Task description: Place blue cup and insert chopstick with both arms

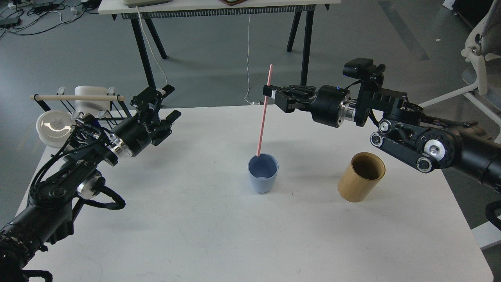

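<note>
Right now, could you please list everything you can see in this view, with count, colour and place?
cup: one, pale blue, upright at the middle of the table
chopstick: one, pink, lower end at the cup's rim, upper part held by the right gripper
wooden holder: one, tan, upright on the table to the right of the cup
wire rack: one, black with a pale wooden rod, far left edge of the table
white bowl: one, white, beside the rack
table: one, white
left gripper: one, black, open, above the table's left side
right gripper: one, black, shut on the chopstick
</note>
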{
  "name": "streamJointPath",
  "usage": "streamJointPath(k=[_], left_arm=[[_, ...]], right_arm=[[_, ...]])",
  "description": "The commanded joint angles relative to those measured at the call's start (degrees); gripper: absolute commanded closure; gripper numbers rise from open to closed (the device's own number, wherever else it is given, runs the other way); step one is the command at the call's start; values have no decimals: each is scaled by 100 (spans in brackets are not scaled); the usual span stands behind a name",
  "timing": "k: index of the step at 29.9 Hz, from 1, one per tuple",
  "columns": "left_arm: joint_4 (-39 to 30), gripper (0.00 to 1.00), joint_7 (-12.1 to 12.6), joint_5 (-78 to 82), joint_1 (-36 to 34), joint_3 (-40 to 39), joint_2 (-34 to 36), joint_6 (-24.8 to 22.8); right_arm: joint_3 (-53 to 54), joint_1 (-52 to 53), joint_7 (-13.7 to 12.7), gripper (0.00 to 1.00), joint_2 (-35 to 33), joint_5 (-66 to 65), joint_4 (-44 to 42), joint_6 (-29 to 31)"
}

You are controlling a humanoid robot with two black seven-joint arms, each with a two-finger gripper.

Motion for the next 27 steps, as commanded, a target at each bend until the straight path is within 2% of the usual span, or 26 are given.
streamJointPath(k=[1,7,10,12,19,22,24,25,27], left_arm=[[5,10,0,0,11,9,-2,0],[5,9,0,0,19,9,-11,0],[5,9,0,0,28,18,-29,0],[5,9,0,0,28,26,-38,0],[5,9,0,0,28,27,-29,0],[5,9,0,0,28,44,-37,0],[-4,9,0,0,19,53,-38,0],[-4,9,0,0,19,53,-38,0],[-12,9,0,0,11,44,-46,0]], right_arm=[[-85,-39,-1,100,33,-19,4,-4],[-103,-171,-1,99,33,-178,4,-4],[-164,-215,-1,92,50,-178,-14,-13],[-182,-215,-1,81,59,-178,-14,-22],[-130,-189,-1,32,129,-55,21,-110],[-68,-189,-1,23,121,94,109,-110],[81,-189,-1,9,68,313,205,-110],[186,-189,-1,5,51,497,232,-110],[475,-206,-1,5,-28,962,232,-110]])
